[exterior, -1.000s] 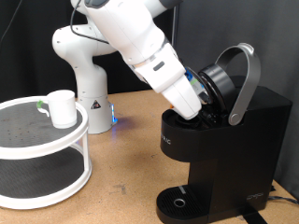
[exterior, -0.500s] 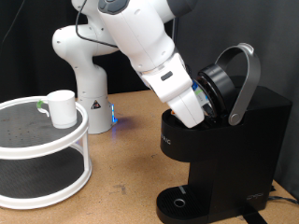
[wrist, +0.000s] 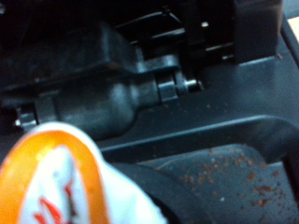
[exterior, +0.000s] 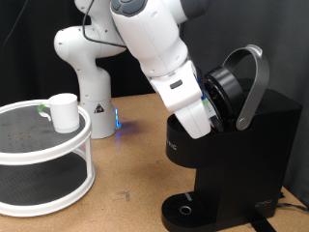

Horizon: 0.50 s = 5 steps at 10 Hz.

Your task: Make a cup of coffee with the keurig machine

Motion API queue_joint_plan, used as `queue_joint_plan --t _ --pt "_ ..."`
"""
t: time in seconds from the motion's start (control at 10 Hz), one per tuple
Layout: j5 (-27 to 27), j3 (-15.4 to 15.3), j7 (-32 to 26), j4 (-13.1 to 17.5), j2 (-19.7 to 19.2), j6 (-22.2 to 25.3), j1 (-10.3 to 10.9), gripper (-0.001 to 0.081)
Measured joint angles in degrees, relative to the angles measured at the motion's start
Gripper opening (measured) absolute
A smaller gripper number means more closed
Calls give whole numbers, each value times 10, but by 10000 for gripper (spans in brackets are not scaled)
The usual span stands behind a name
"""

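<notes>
Matte-black keurig machine (exterior: 237, 159) at 4 o'clock in the exterior view, standing on the brown tabletop (exterior: 130, 159); grey-silver lid handle (exterior: 253, 85) raised, brew head tipped open toward 10 o'clock. White arm reaching down from 12 o'clock, wrist slanted toward 4 o'clock, long axis in line with the open mouth of the machine. Pincer (exterior: 213, 124) buried at that opening, fingertips hidden behind the wrist body and the lid; width not discernible from this side. Round drip plate (exterior: 185, 207) at 6 o'clock, bare. White cup (exterior: 65, 112) at 9 o'clock, upright on the top tier of a white two-level round rack (exterior: 43, 155), well apart from the machine and from the pincer; direction from pincer to cup roughly 9 o'clock, across the tabletop. The arm's own white base (exterior: 85, 68) standing behind, near 11 o'clock.

Wrist view: dark moulded plastic of the open brew head (wrist: 121, 84) filling most of the picture, with a hinge pin and barrel near the centre. Blurred orange-and-white object (wrist: 65, 182) very close to the lens, identity not certain; whether gripped or merely beside a finger, impossible to tell. Brown specks, probably coffee grounds, scattered over a dark curved surface (wrist: 234, 182). No finger clearly resolved, so pincer state undetermined. Cup absent from this view.
</notes>
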<state>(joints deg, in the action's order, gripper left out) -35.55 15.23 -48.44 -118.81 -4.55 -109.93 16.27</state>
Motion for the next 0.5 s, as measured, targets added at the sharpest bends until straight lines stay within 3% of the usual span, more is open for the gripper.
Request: queue_joint_plan --t 0.3,0.4,0.5 --pt "0 -1 -2 2 -2 2 0 142" --pt "0 -2 -7 2 -2 2 0 319" --pt "-1 -2 -12 1 -4 2 0 319"
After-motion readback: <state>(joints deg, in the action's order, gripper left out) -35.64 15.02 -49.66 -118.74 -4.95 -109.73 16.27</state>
